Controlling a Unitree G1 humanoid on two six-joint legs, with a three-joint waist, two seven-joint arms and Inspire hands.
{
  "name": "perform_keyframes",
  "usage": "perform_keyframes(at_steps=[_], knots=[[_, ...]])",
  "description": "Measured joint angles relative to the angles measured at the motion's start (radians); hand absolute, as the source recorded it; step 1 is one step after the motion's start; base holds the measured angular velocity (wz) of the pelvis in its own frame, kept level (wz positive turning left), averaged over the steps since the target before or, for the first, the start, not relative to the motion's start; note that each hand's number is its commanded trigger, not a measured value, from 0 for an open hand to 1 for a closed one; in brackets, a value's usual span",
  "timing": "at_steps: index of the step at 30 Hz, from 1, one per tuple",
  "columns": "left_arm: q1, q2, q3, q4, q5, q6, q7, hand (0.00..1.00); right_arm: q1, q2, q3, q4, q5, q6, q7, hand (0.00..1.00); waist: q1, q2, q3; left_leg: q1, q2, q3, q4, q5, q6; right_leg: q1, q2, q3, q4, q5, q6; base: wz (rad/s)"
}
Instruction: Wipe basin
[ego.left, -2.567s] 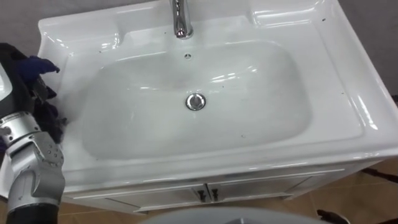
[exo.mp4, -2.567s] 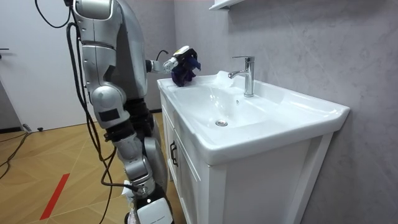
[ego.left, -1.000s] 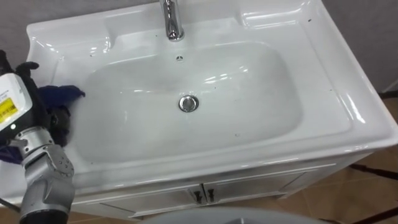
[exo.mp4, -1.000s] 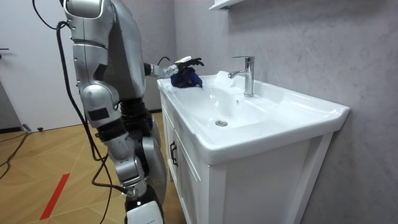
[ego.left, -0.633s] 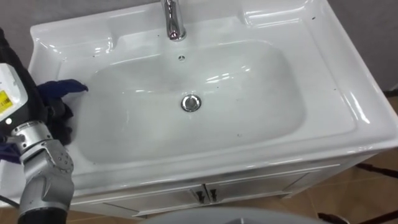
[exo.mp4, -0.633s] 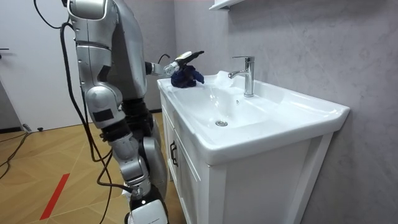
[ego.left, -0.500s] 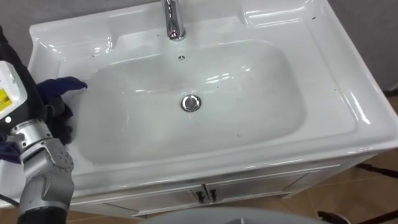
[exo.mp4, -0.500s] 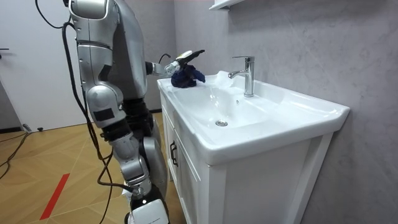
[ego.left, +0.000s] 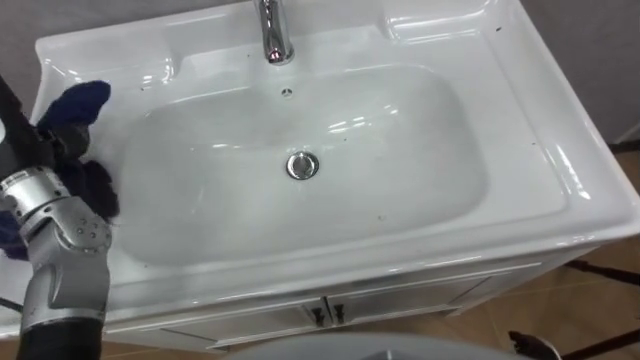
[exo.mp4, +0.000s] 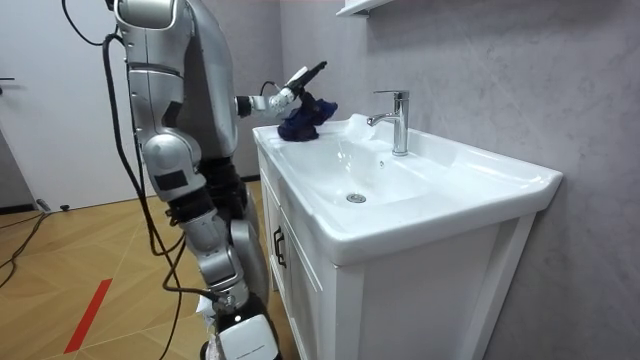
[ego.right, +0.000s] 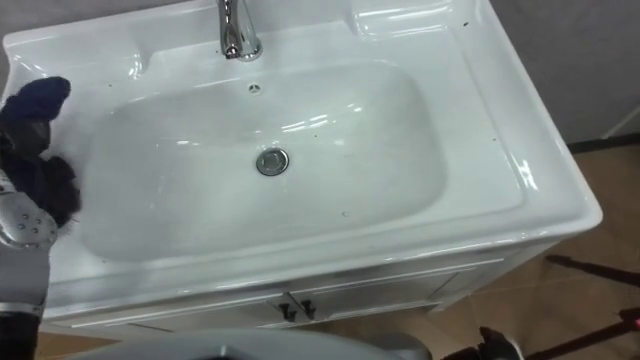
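Glossy white basin (ego.left: 556, 172), crumpled blue cloth (ego.left: 78, 103), left hand (exo.mp4: 302, 78) gripping it

A: What does the eye view cut off?
B: The faucet (ego.left: 272, 35) at 12 o'clock and the cabinet doors (ego.left: 330, 312) at 6 o'clock.
A: And at 9 o'clock?
B: The left hand (ego.left: 22, 150), clipped by the edge and partly buried in the cloth (ego.left: 78, 102).

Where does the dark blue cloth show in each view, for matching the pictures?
Left eye view: cloth at far left, on the basin's left rim.
Room view: cloth upper centre-left, on the basin corner beside the robot.
Right eye view: cloth at the left edge.
Shared landmark: the faucet.
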Motion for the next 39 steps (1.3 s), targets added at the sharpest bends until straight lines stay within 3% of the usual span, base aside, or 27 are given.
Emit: perform_keyframes(at_steps=[3,5,9,14,18,25,30,34,39], knots=[[-0.031,0.017,0.014,-0.013,-0.009,-0.006,0.016,0.00,-0.007,0.001,0.000,0.002,0.001,-0.015,0.001,0.00,0.000,0.006,0.0013,-0.001,0.000,-0.001,-0.001,0.000,0.000,0.000,0.001,-0.001,-0.002,0.000,0.000,0.02],[-0.034,0.046,0.019,-0.030,-0.007,-0.010,0.017,0.00,-0.005,0.001,0.000,0.006,0.001,-0.016,0.007,0.00,0.005,0.015,0.0006,-0.001,0.000,0.000,-0.003,0.000,0.000,-0.001,0.002,0.002,-0.004,0.000,0.000,-0.02],[-0.057,0.062,0.070,-0.080,-0.008,-0.013,0.039,0.00,0.000,0.001,0.000,0.029,0.000,-0.015,0.010,0.00,0.005,0.027,0.0057,-0.006,0.000,0.002,-0.003,0.000,0.000,-0.010,0.001,0.004,0.000,0.000,0.000,-0.04],[-0.078,0.099,0.104,-0.097,-0.006,-0.019,0.078,0.00,0.010,-0.002,0.001,0.036,0.000,-0.014,0.011,0.00,0.019,0.041,0.0026,-0.011,-0.002,0.007,-0.002,0.000,0.000,-0.021,0.001,0.012,0.005,0.000,0.001,-0.08],[-0.076,0.104,0.128,-0.103,0.016,-0.024,0.090,0.00,0.021,-0.003,-0.013,0.034,-0.001,-0.015,0.011,0.00,0.034,0.042,0.0019,-0.008,-0.002,0.009,-0.003,0.000,0.000,-0.020,0.001,0.010,0.006,0.000,0.001,-0.02],[-0.071,0.109,0.236,-0.109,0.037,-0.025,0.104,0.00,0.041,-0.006,-0.076,0.034,0.000,-0.014,0.008,0.00,0.066,0.048,0.0000,-0.008,-0.003,-0.001,-0.003,0.000,0.000,-0.014,-0.002,-0.006,0.005,-0.001,0.002,0.06],[-0.057,0.109,0.261,-0.119,0.036,-0.025,0.137,0.00,0.050,-0.010,-0.074,0.040,-0.001,-0.013,0.008,0.00,0.105,0.053,-0.0021,-0.009,-0.008,-0.007,-0.002,0.002,0.003,-0.015,-0.012,-0.012,0.012,-0.008,0.006,0.06],[0.016,0.109,0.340,-0.119,0.035,-0.035,0.174,0.00,0.052,-0.010,-0.073,0.039,-0.046,-0.014,0.008,0.00,0.113,0.047,-0.0054,-0.006,-0.014,-0.017,-0.001,0.003,0.005,-0.020,-0.016,-0.023,0.039,-0.024,0.007,0.07],[0.068,0.109,0.428,-0.118,0.020,-0.044,0.198,0.00,0.071,-0.023,-0.075,0.038,-0.048,-0.014,0.019,0.00,0.162,0.037,-0.0058,-0.004,-0.016,-0.033,0.000,0.003,0.005,-0.012,-0.022,-0.042,0.038,-0.028,0.008,0.10]])
